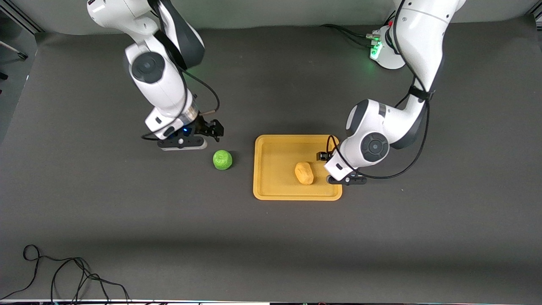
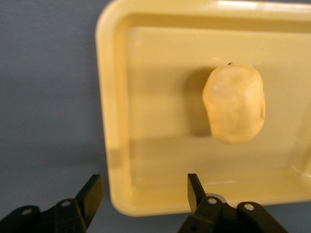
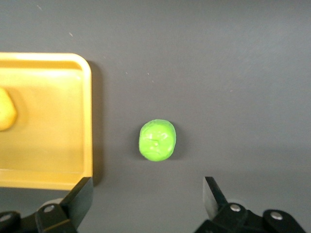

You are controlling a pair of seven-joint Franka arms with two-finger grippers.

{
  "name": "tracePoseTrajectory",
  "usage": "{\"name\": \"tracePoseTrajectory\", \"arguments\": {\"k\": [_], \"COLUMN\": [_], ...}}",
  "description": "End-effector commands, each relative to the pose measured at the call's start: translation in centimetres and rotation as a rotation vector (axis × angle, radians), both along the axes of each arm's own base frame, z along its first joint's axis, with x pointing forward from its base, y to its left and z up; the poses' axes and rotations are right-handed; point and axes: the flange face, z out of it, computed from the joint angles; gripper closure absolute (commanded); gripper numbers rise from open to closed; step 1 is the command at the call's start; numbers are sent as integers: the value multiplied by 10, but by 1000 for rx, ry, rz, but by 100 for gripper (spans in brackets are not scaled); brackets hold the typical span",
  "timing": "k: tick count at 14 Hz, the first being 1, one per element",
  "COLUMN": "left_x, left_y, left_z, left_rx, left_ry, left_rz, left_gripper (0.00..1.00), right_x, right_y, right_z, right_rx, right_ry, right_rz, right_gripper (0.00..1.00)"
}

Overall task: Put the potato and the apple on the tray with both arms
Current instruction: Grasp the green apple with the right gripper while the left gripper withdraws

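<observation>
With the potato (image 1: 304, 173) already lying on the tray (image 1: 271, 186), I judge my half with the left arm done and the apple's turn in hand. That tray sits about midway between the table's two long edges, a little toward the left arm's end. The apple (image 1: 222, 159) rests on the bare tabletop (image 1: 127, 237) beside the tray, toward the right arm's end, apart from the rim.

My left gripper (image 2: 146, 194) hangs over the tray's edge at the left arm's end, fingers spread and holding nothing; I would let this arm wait. My right gripper (image 3: 146, 194) hovers over the mat near the apple, on the side toward the edge where the bases stand, fingers likewise parted and empty.

As I read it, the next move calls for bringing the right gripper squarely over the apple, lowering until the fingers straddle it, closing gently on a round thing that may roll, then carrying it over the rim to a free patch of tray away from the potato.

From the front view I get the whole layout and which arm is which, but the left fingers hide under the wrist. Only the left wrist view shows them apart, one over the mat and one over the tray. From the right wrist view I see the apple's dimpled top and that it lies between the finger lines, not yet under them.
</observation>
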Motion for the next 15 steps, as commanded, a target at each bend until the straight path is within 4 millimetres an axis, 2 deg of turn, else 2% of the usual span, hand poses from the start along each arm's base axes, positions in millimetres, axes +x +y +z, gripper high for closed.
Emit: {"name": "tracePoseTrajectory", "arguments": {"k": [1,3,5,7,11,13,14,15], "left_x": [12,20,13,5,-15,-29,-37,-44], "left_y": [52,108,145,184,206,220,231,247], "left_z": [80,127,170,207,269,298,313,325], "left_rx": [-9,12,33,44,68,90,83,75], "left_ry": [19,-19,-52,-76,-125,-156,-173,-186], "left_rz": [52,79,-3,-25,-17,-9,-27,-58], "left_gripper": [0,0,0,0,0,0,0,0], "right_x": [-11,-13,-15,-18,-17,-16,-14,-11], "right_y": [-1,12,22,26,21,20,19,17], "right_z": [-61,-103,-138,-165,-182,-184,-183,-182], "right_rx": [11,8,20,23,16,17,18,19], "right_ry": [-11,-13,-31,-38,-34,-38,-40,-42], "right_rz": [-19,2,-18,-13,-20,-20,-21,-26], "right_gripper": [0,0,0,0,0,0,6,32]}}
